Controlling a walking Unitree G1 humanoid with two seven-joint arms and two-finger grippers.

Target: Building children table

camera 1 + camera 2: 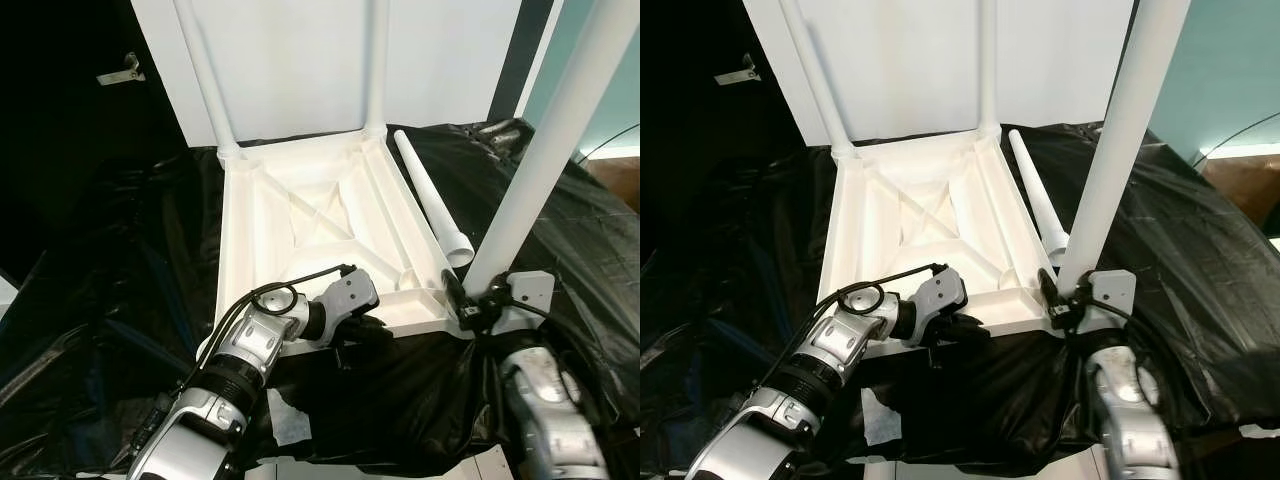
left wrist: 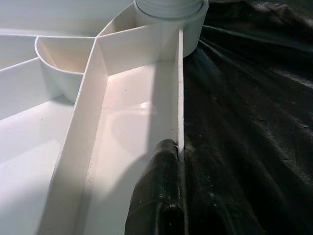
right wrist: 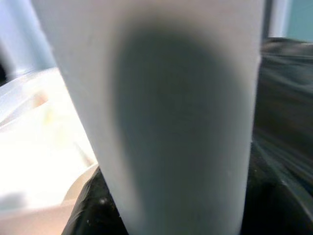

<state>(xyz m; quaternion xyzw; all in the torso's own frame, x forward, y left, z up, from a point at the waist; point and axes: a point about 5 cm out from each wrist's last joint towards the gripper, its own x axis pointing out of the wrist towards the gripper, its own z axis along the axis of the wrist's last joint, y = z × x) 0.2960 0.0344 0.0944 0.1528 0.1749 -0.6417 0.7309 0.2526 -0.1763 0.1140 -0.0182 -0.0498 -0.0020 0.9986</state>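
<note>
The white children's table (image 1: 232, 250) lies upside down on a black sheet. Two legs (image 1: 205, 75) (image 1: 377, 60) stand in its far corners. A third leg (image 1: 545, 140) stands upright at the near right corner, and my right gripper (image 1: 468, 300) is shut around its base. Up close in the right wrist view, that leg (image 3: 181, 112) sits between the black fingers. My left gripper (image 1: 355, 335) is shut on the table's near rim. In the left wrist view one finger (image 2: 159, 191) presses on the rim wall (image 2: 178, 88). A loose leg (image 1: 430, 200) lies beside the table's right edge.
Crumpled black plastic sheet (image 1: 120, 260) covers the floor around the table. A white panel (image 1: 300, 60) stands behind it. A small metal door handle shows at the far left, and a white scrap (image 1: 290, 415) lies near my left arm. Wooden floor (image 1: 615, 170) shows at the right.
</note>
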